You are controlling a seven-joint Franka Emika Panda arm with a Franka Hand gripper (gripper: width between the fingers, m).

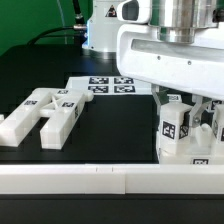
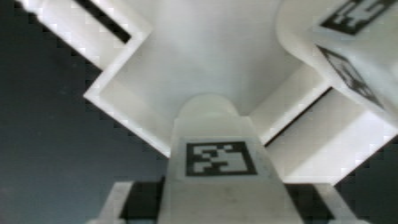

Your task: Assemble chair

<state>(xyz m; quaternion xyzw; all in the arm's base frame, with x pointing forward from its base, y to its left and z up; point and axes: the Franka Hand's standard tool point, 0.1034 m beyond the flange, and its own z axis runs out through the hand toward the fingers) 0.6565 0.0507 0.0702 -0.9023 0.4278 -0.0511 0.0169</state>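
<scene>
gripper [image 1: 190, 118] — one — clamped on chair piece [image 2: 217, 158]; at least two loose bars [image 1: 45, 112], one marker board [image 1: 108, 85]

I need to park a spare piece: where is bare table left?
Free: the strip of black table between the loose chair pieces and the upright pieces, bordered behind by the marker board and in front by the white rail. Crowded: the exterior view's left and right ends.
</scene>
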